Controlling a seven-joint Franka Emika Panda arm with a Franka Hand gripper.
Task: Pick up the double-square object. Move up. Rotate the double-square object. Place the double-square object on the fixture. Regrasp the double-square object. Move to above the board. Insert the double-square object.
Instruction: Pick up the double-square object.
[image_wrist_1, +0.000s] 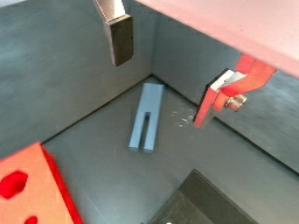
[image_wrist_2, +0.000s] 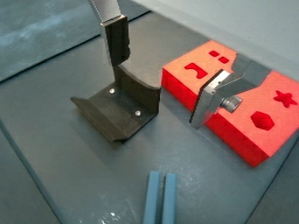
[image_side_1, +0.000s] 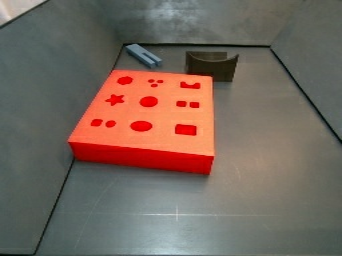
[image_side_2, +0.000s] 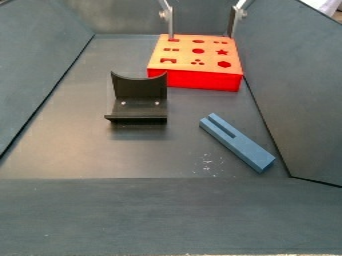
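The double-square object (image_side_2: 238, 140) is a slim grey-blue bar lying flat on the grey floor near a side wall, seen also in a side view (image_side_1: 143, 53) and in both wrist views (image_wrist_1: 146, 118) (image_wrist_2: 162, 199). The dark fixture (image_side_2: 136, 100) (image_side_1: 211, 64) (image_wrist_2: 117, 109) stands beside it. The red board (image_side_1: 147, 110) (image_side_2: 201, 60) (image_wrist_2: 239, 101) lies flat with its cut-out holes facing up. My gripper (image_side_2: 202, 10) (image_wrist_1: 163, 87) (image_wrist_2: 159, 87) hangs high over the floor near the bar and the fixture, open, with nothing between its fingers (image_wrist_1: 121, 39).
Grey walls enclose the floor on all sides (image_side_1: 301, 80). The bar lies close to one wall and near a corner (image_wrist_1: 149, 77). A corner of the board (image_wrist_1: 35, 188) shows in a wrist view.
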